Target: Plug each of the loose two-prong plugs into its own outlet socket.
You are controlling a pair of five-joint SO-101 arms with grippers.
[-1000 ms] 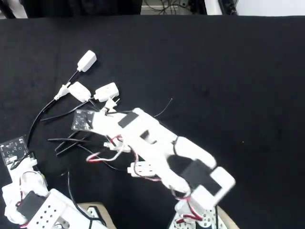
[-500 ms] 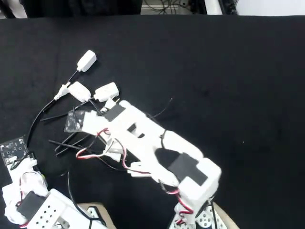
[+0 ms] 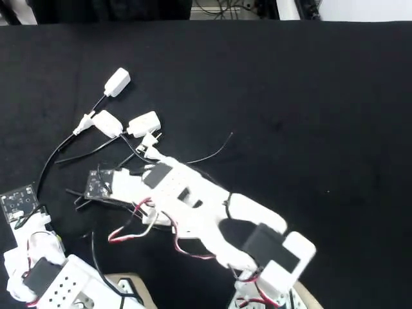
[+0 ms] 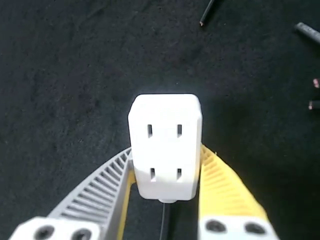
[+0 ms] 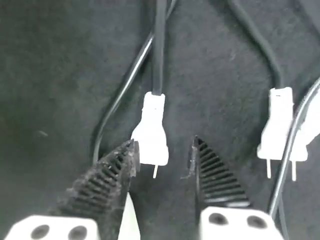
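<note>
Plug (image 5: 151, 132): white, two-prong, flat on the counter (image 5: 45, 75); prongs point back toward the wrist, black cord runs away.
Right end effector (image 5: 164, 144): spread, one finger on each side of the plug; the dark tip sits just beside its body, contact unclear.
Left end effector (image 4: 166, 150): pinching a white outlet socket (image 4: 166, 125) by its sides, slots facing the camera.
Second plug (image 5: 276, 131): near the first, cords crossing beside it.
Risk: closing too low would likely catch the prongs instead of the body, twisting or squirting the plug out; tangled cords may drag the neighbour.
Surface: matte black counter, with white blocks (image 3: 144, 123) and loose cords toward one side.
Room: cables and a pale strip beyond the far edge.
</note>
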